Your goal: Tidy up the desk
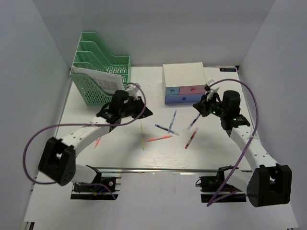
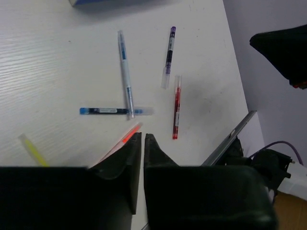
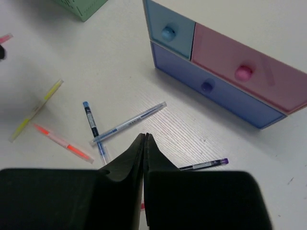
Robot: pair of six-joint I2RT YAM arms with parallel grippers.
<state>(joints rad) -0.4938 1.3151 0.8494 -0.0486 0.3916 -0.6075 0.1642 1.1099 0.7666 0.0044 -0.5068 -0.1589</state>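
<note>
Top external view: the desk [image 1: 120,155] is a white tabletop filling the floor between grey walls [image 1: 29,72], with a metal rail [image 1: 158,168] along its near edge. A green file rack [image 1: 103,67] stands at the far left with papers in its nearest slot. A white drawer box [image 1: 184,79] with pink and blue drawers sits at the far side, right of centre. Loose items lie mid-desk: two crossed blue pens [image 1: 170,125], an orange highlighter [image 1: 159,138], a yellow highlighter [image 1: 142,136], a red pen [image 1: 191,138] and a purple pen [image 1: 194,120].

The left arm reaches from its near-left base diagonally toward the rack, wrist turned right toward the pens. In its wrist view the left gripper [image 2: 143,136] hangs above the desk with only a thin slit between its fingers and nothing in them. The right arm rises from the near-right base to just in front of the drawer box, pointing left. The right gripper [image 3: 145,135] has its fingers pressed together, empty, above the desk.

A pink pen [image 1: 98,142] is partly covered by the left arm. From above, both sets of fingertips are dark and hard to separate. In the left wrist view the orange highlighter runs under the fingers, and the drawer box is cut off at the top edge.
</note>
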